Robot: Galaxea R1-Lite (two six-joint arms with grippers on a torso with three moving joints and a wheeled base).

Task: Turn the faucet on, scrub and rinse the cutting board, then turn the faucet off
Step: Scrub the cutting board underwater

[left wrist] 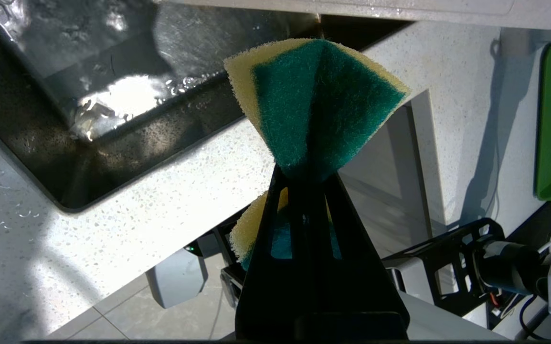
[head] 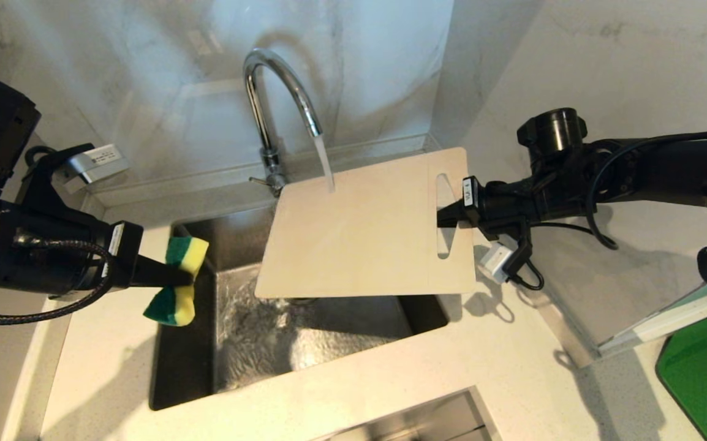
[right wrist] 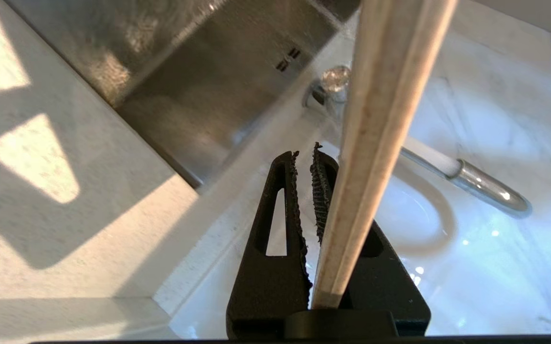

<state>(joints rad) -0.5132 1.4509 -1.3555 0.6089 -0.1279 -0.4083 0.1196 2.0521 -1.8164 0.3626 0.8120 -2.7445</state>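
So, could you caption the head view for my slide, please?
Right gripper holds the cutting board under the running faucet; left gripper grips a sponge.

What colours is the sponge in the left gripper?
The sponge is yellow with a dark green scrub face, clearest in the left wrist view.

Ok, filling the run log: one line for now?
faucet running | right gripper holds cutting board under stream | left gripper holds sponge aside

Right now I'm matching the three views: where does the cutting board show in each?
Head view: cutting board at centre, held over the sink.
Left wrist view: its edge along the top.
Right wrist view: edge-on between the right gripper's fingers.
Shared landmark: the sink.
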